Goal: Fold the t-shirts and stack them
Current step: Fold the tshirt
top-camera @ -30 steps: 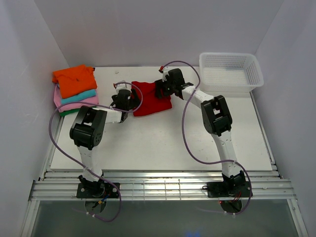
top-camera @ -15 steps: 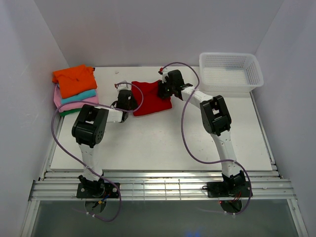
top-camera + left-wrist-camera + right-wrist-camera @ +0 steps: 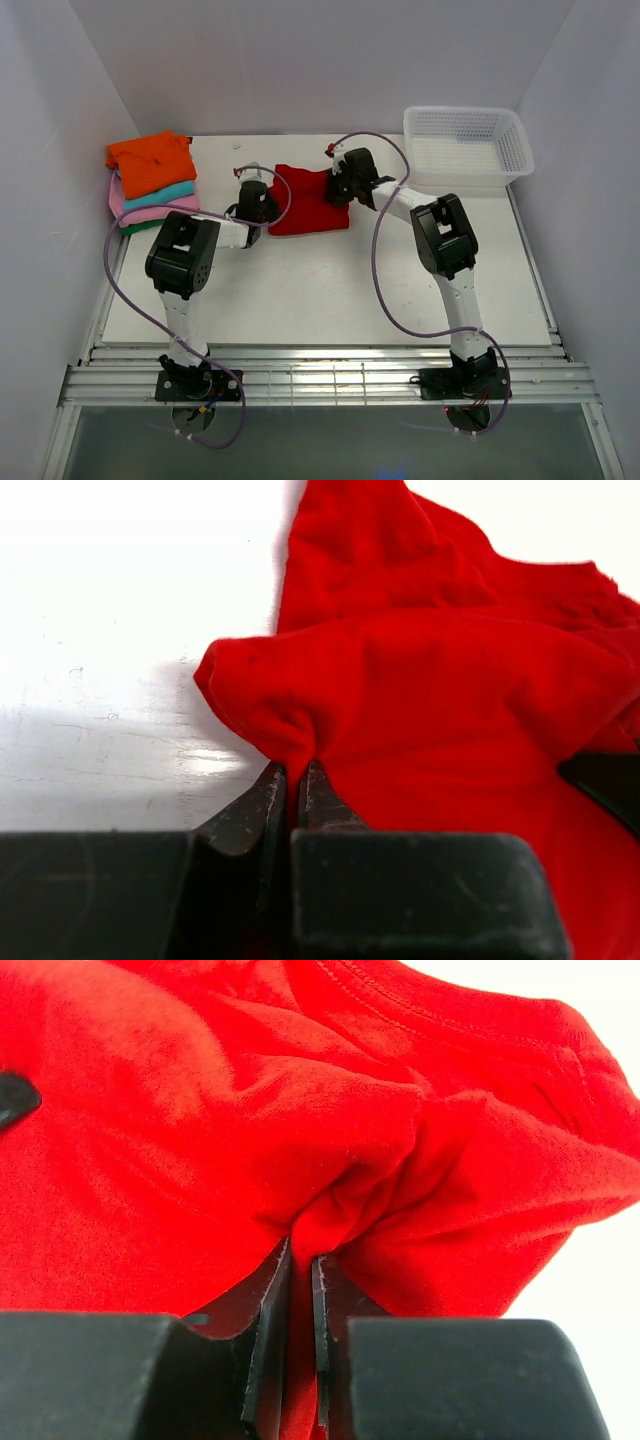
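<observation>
A folded red t-shirt [image 3: 305, 203] lies at the back middle of the table. My left gripper [image 3: 263, 203] pinches its left edge; in the left wrist view the jaws are shut on a fold of the red cloth [image 3: 420, 690], with the gripper [image 3: 295, 780] low on the table. My right gripper [image 3: 340, 186] pinches the shirt's right edge; the right wrist view shows this gripper [image 3: 300, 1260] shut on a bunched fold of the same red t-shirt [image 3: 250, 1120]. A stack of folded t-shirts [image 3: 152, 183], orange on top of teal, pink and dark green, sits at the back left.
A white mesh basket [image 3: 467, 146] stands at the back right corner. The white table [image 3: 330, 290] stretches toward the arms' bases. White walls close in on the left, right and back.
Both grippers have closed onto the red t-shirt's edges. The shirt's right part has shifted a little and its outline has flattened.
</observation>
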Robot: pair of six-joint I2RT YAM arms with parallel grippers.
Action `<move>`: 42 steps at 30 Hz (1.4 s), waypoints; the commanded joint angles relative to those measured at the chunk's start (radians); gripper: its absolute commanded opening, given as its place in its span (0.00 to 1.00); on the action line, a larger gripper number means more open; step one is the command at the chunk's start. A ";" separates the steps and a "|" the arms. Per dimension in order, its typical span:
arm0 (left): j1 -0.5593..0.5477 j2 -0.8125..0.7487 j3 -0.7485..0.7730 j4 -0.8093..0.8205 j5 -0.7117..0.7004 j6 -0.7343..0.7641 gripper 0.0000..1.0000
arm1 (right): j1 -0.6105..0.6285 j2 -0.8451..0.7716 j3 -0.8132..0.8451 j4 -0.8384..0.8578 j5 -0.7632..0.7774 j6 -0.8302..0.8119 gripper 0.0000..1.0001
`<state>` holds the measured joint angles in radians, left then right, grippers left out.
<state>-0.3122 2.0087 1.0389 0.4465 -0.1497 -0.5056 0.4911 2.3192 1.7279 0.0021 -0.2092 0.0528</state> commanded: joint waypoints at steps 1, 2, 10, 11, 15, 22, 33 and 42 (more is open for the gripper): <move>-0.001 -0.076 0.010 0.017 -0.001 0.002 0.04 | -0.003 -0.092 -0.044 0.030 0.031 -0.005 0.15; -0.001 -0.082 0.009 0.017 0.001 0.003 0.04 | -0.003 -0.110 -0.050 0.032 0.036 -0.007 0.16; -0.024 -0.160 -0.036 0.017 0.012 -0.011 0.04 | -0.002 -0.173 -0.103 0.021 0.027 -0.002 0.17; -0.028 -0.163 -0.052 0.017 0.012 -0.014 0.04 | 0.001 -0.182 -0.111 0.021 0.027 -0.002 0.16; -0.071 -0.176 -0.089 0.031 -0.001 -0.021 0.04 | 0.015 -0.216 -0.180 0.044 0.037 0.004 0.16; -0.102 -0.151 -0.071 0.037 0.004 -0.008 0.04 | 0.020 -0.274 -0.292 0.081 0.060 0.009 0.15; -0.171 -0.168 -0.102 0.040 -0.016 0.012 0.04 | 0.030 -0.359 -0.439 0.105 0.103 0.024 0.16; -0.180 -0.099 -0.056 0.038 0.028 0.055 0.41 | 0.035 -0.438 -0.534 0.131 0.183 0.033 0.60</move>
<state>-0.4885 1.9030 0.9470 0.4648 -0.1486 -0.4732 0.5205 1.9419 1.2098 0.0856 -0.0647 0.0807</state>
